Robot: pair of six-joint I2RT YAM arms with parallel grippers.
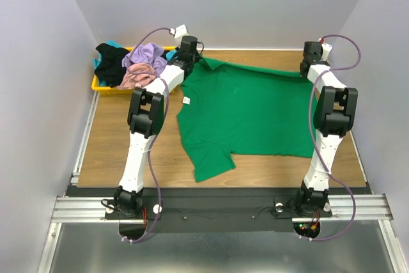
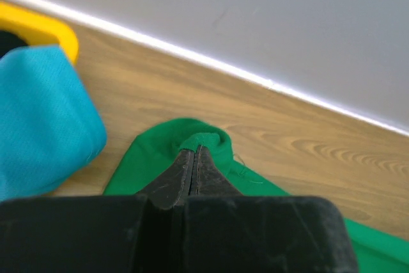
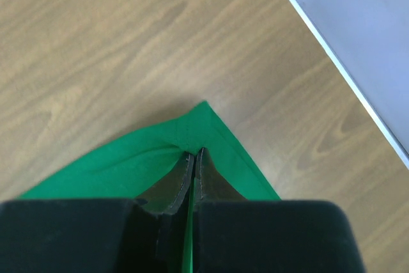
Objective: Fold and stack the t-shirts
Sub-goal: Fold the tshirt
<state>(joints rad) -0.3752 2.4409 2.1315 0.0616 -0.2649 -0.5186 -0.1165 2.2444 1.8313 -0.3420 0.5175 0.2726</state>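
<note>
The left end effector [image 2: 195,151] and right end effector [image 3: 193,155] each pinched the far edge of the spread, unfolded green t-shirt [image 1: 249,116]. The other t-shirts [image 1: 147,55] lay heaped, and nothing was stacked.

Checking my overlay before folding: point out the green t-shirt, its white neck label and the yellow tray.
green t-shirt [image 1: 255,113], top view, middle of its body.
white neck label [image 1: 187,101], top view, the tag's centre.
yellow tray [image 1: 105,89], top view, near rim.

The green t-shirt [image 1: 246,116] is spread across the worktop [image 1: 115,148], its far corners gripped by the left gripper [image 1: 190,62] and the right gripper [image 1: 306,68]. A heap of t-shirts [image 1: 139,63], lavender, pink and black, is piled in the yellow tray [image 1: 104,88], far left.
</note>
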